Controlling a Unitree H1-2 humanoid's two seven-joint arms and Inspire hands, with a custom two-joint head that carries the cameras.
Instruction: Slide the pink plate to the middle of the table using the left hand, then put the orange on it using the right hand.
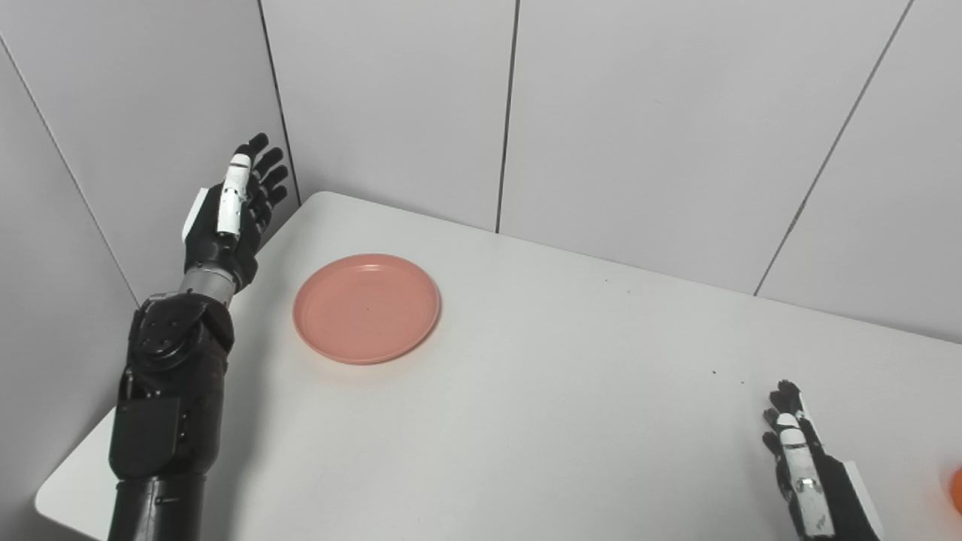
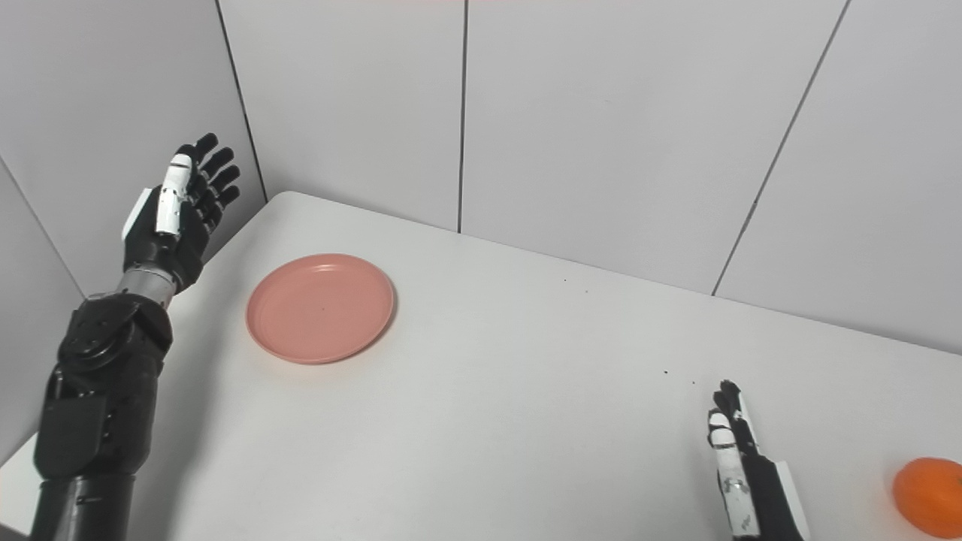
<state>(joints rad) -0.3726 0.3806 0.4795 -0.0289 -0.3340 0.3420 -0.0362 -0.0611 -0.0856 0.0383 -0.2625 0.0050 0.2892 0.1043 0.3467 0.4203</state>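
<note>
1. Count: one pink plate (image 1: 366, 308), one orange (image 2: 929, 496), two hands, one white tabletop (image 1: 571, 391).
2. Pink plate lies flat in the far-left part of the tabletop, near the rounded far corner, bare inside. It touches neither hand.
3. Orange sits at the near-right edge of the tabletop, just right of the right hand (image 2: 744, 473) but apart from it.
4. Left hand (image 1: 233, 210) is raised above the left edge of the tabletop, left of the plate and clear of it. Its fingers (image 1: 263, 161) are stretched out, spread apart, holding nothing.
5. Right hand is low over the near-right tabletop, fingers (image 2: 727, 409) extended and pointing away from the robot, holding nothing.
6. Open room: a broad bare stretch of tabletop runs between plate and right hand — the whole middle. Grey wall panels (image 1: 639, 113) close the far side and the left side.
7. Cut off: in the left eye view the orange shows only as a sliver at the picture's right edge; in the right eye view its lower right part is clipped. The right hand's wrist runs out at the bottom edge — whether that hand touches the tabletop I cannot tell.
</note>
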